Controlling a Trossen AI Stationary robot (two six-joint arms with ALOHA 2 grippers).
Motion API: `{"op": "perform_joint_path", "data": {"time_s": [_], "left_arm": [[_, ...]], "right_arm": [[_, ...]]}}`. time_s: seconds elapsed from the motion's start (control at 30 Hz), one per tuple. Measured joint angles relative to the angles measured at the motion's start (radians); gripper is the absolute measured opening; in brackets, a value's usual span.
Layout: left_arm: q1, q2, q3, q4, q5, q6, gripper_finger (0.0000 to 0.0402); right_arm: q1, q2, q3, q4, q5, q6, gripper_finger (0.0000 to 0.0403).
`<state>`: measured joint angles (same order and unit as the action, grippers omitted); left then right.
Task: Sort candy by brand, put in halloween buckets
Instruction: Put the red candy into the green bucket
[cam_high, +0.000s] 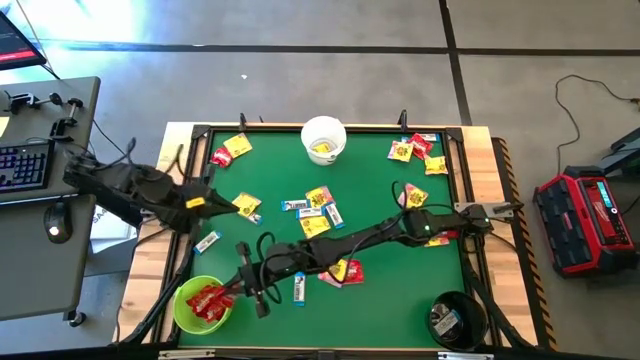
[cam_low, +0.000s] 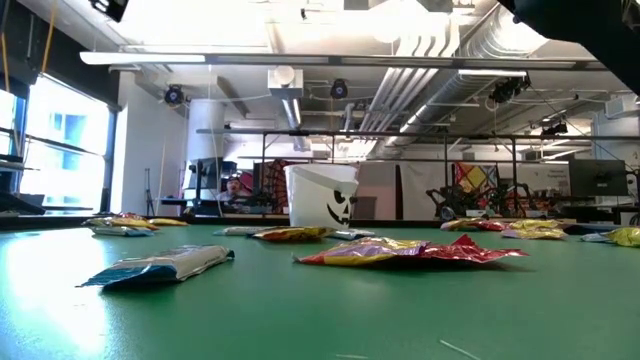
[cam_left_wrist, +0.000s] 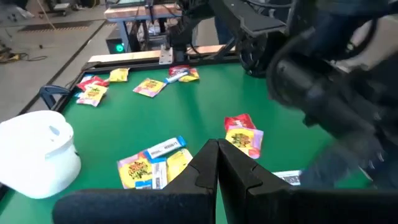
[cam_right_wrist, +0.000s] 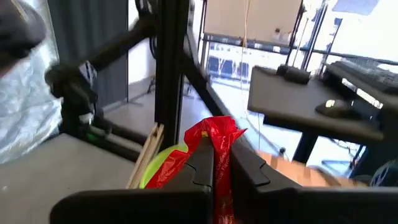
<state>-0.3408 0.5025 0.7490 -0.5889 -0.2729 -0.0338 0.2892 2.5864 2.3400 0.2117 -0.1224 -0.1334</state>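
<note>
My right gripper (cam_high: 232, 290) reaches across the table to the lime green bucket (cam_high: 200, 305) at the near left corner and is shut on a red candy packet (cam_right_wrist: 214, 134). The green bucket holds more red packets. My left gripper (cam_left_wrist: 217, 155) hangs shut and empty above the table's left side, near a yellow packet (cam_high: 247, 205). The white bucket (cam_high: 323, 138) stands at the far edge with yellow candy in it. The black bucket (cam_high: 455, 318) stands at the near right corner with white-and-blue bars in it. Loose candy (cam_high: 318, 210) lies flat on the green mat. My right gripper pinches the red packet between its two fingers. The packet's crumpled end (cam_right_wrist: 217, 127) sticks out past the fingertips. The fingers lie about level, coming from the table's right. The packet is lifted clear, over the green bucket's rim (cam_right_wrist: 163, 165).
Yellow, red and white-and-blue pieces lie in clusters at the far left (cam_high: 232, 150), far right (cam_high: 415, 150) and middle of the mat. One red-and-yellow pair (cam_low: 410, 250) and a white-and-blue bar (cam_low: 160, 265) lie near the low camera. A desk with keyboard (cam_high: 25, 165) stands left of the table.
</note>
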Motion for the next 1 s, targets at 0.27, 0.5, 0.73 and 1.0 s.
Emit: {"op": "perform_joint_path", "data": {"time_s": [0.27,0.5,0.73,1.0], "left_arm": [[0.0,-0.095,0.001,-0.032,-0.003,-0.005,0.0],[0.0,-0.095,0.001,-0.044,-0.01,0.012,0.0],[0.0,-0.095,-0.004,-0.04,-0.016,0.014,0.0],[0.0,-0.111,-0.114,0.031,-0.033,0.012,0.0]], "right_arm": [[-0.001,0.031,0.002,0.109,-0.001,-0.006,0.0004],[-0.003,0.079,0.002,0.252,-0.011,-0.006,0.0004],[-0.005,0.132,0.015,0.333,-0.037,0.003,0.0004],[-0.004,0.134,0.015,0.353,-0.048,-0.004,0.0004]]}}
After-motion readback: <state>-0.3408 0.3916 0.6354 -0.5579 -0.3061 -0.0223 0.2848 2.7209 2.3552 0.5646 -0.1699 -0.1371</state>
